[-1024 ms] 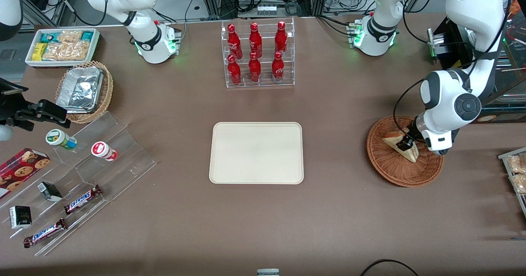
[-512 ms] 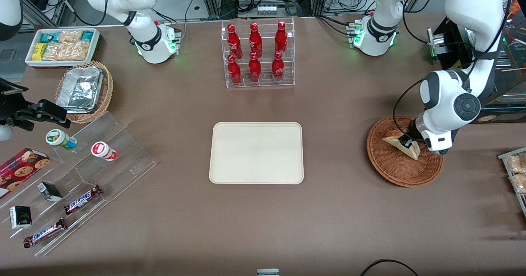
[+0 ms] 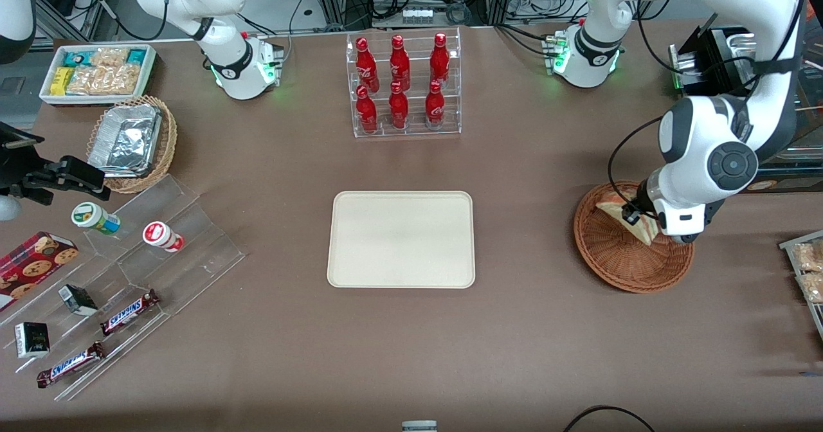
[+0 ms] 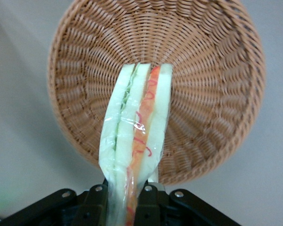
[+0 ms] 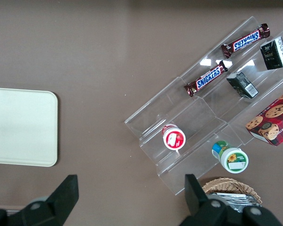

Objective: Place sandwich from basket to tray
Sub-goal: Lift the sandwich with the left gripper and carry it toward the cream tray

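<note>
The wrapped sandwich [image 4: 137, 136], pale bread with red and green filling, hangs above the reddish-brown wicker basket [image 4: 203, 61], clear of its floor. My left gripper [image 4: 125, 195] is shut on the sandwich's lower end. In the front view the gripper [image 3: 633, 216] and the sandwich [image 3: 627, 216] are over the basket [image 3: 617, 261] at the working arm's end of the table. The cream tray [image 3: 401, 239] lies flat at the table's middle with nothing on it.
A clear rack of red cola bottles [image 3: 402, 85] stands farther from the front camera than the tray. Toward the parked arm's end are a tan basket with foil containers [image 3: 132, 143], a white bin of snacks [image 3: 96, 72] and an acrylic step shelf [image 3: 128, 278] with candy bars.
The gripper has risen with the sandwich, lifting it off the basket floor. The arm's upper links have swung upward too.
</note>
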`<state>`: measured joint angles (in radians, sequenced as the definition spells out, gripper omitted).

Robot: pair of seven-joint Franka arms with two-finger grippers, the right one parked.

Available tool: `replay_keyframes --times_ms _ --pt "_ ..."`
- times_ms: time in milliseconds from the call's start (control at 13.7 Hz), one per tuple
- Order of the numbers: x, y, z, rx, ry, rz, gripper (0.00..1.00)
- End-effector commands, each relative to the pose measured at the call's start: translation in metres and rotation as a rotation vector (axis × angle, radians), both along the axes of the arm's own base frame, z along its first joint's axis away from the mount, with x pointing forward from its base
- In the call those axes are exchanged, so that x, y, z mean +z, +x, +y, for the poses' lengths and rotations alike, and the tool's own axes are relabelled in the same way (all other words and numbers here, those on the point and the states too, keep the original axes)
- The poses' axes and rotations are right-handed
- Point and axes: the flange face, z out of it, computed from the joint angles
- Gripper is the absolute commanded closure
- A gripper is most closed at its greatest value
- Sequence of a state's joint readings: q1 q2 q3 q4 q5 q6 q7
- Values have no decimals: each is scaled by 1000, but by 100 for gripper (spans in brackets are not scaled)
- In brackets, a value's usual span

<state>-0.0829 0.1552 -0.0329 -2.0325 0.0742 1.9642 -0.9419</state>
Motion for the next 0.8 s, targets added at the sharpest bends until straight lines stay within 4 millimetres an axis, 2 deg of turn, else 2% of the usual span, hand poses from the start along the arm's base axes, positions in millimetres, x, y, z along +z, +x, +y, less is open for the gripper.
replay_keyframes --times_ms 0,146,220,366,512,732 --pt "50 10 -43 -70 35 7 88" --pt "74 11 -78 -122 26 10 88" --pt "84 9 -101 -162 22 -2 88" --pt "91 1 -139 -227 15 -18 87" --pt "93 -10 -186 -297 9 -34 87" --pt "77 -14 -253 -380 -36 -47 87"
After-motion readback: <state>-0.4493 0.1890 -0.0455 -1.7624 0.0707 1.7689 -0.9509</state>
